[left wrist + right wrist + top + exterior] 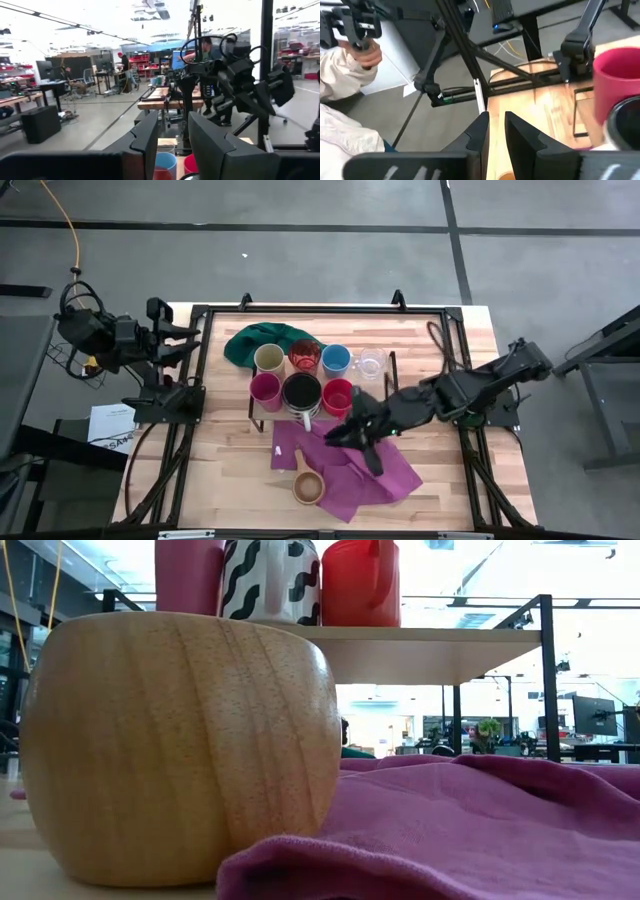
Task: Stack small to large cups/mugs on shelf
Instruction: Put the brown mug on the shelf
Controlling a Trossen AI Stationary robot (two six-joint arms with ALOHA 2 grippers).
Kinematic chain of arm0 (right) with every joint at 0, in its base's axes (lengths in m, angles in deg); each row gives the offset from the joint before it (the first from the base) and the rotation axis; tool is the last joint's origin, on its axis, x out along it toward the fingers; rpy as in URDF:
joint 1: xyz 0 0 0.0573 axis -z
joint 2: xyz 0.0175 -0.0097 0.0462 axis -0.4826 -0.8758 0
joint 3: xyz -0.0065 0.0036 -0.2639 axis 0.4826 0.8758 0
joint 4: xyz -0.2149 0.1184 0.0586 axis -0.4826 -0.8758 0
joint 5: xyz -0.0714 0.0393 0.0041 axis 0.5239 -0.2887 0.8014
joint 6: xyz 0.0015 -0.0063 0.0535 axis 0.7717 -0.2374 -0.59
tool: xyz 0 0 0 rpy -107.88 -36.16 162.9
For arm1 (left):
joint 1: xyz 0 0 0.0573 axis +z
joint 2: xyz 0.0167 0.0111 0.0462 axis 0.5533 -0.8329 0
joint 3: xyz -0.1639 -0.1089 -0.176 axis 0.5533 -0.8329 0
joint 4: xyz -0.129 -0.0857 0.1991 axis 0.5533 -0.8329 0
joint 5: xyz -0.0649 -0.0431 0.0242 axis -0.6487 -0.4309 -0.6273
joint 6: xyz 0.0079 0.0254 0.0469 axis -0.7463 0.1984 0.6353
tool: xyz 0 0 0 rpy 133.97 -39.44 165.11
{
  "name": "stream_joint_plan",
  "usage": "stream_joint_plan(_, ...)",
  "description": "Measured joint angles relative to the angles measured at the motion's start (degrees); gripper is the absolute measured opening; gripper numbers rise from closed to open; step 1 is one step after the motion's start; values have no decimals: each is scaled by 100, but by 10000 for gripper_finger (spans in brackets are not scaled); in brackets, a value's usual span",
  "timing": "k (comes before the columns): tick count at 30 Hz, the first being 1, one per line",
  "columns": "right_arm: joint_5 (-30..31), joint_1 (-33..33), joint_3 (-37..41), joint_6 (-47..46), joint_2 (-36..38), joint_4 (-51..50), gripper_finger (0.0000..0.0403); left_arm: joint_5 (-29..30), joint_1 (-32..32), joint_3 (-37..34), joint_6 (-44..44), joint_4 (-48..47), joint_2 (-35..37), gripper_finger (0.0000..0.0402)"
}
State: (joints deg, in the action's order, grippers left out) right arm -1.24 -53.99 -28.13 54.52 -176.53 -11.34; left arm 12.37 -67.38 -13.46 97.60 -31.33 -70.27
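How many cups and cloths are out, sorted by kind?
Cups on the shelf: 7, among them cream, blue and striped
Wooden cup on the table: 1
Cloths: 2, green and purple
Total: 10

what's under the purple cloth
Slatted wooden tabletop shows around the crumpled purple cloth; the round tan wooden cup sits at its edge. Anything beneath the folds is hidden.

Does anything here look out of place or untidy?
Yes. The wooden cup stands alone on the table, off the shelf where the other cups are, and the purple cloth beside it lies crumpled.
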Motion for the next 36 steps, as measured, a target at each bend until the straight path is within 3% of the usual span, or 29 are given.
stream_joint_plan(14, 234, -473, -139, -1164, -840, -884, 53, -413, 0, -48, -483, -664, 352, 95)
stream_joint_plan(23, -146, -649, -139, -1811, -1441, -367, 53, -609, 0, -51, -741, -1037, 418, 95)
stream_joint_plan(36, -613, -692, -141, -2232, -1938, -432, 53, -826, 0, -45, -764, -1275, 1124, 95)
